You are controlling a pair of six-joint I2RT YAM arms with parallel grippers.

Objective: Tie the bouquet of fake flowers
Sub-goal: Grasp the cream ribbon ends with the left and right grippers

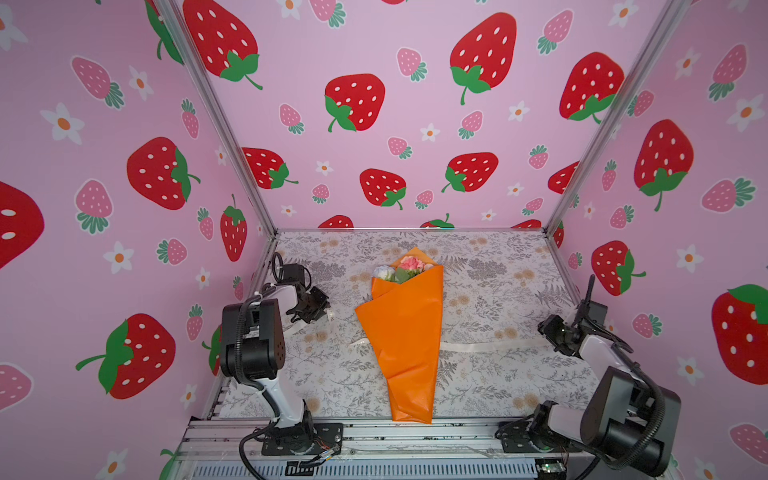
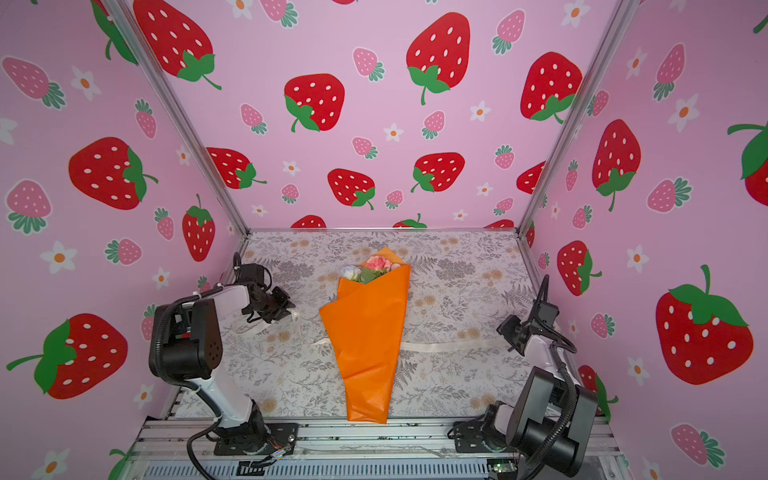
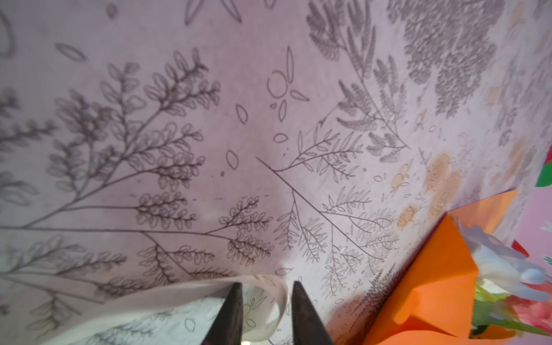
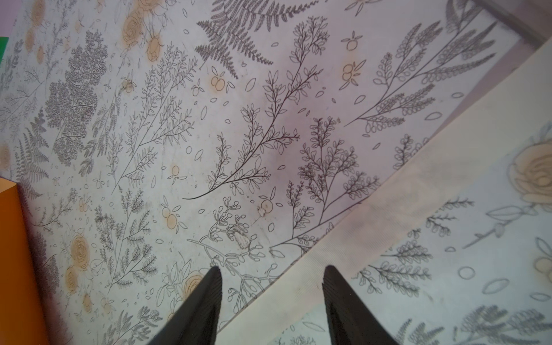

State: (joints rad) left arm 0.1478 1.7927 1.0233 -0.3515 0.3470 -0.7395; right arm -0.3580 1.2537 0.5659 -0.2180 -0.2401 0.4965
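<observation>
Bouquet (image 1: 401,270) lies mid-tabletop (image 1: 498,270) in orange wrap (image 1: 401,332), heads to rear. Prob. light, soft, crushable; wrap looks slick. Best held at narrow stem end. L gripper (image 3: 266,283) jaws narrow, limp ribbon (image 1: 478,347) curl between, unpinched. R gripper (image 4: 272,266) jaws wide apart above ribbon.

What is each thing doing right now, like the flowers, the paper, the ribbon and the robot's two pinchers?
bouquet of fake flowers: lying down, wrapped, not tied.
orange wrapping paper: folded into a cone around the bouquet.
ribbon: untied, passing under the paper, one end curled up.
left gripper: slightly open, ribbon curl between its jaws.
right gripper: open above the ribbon.
</observation>
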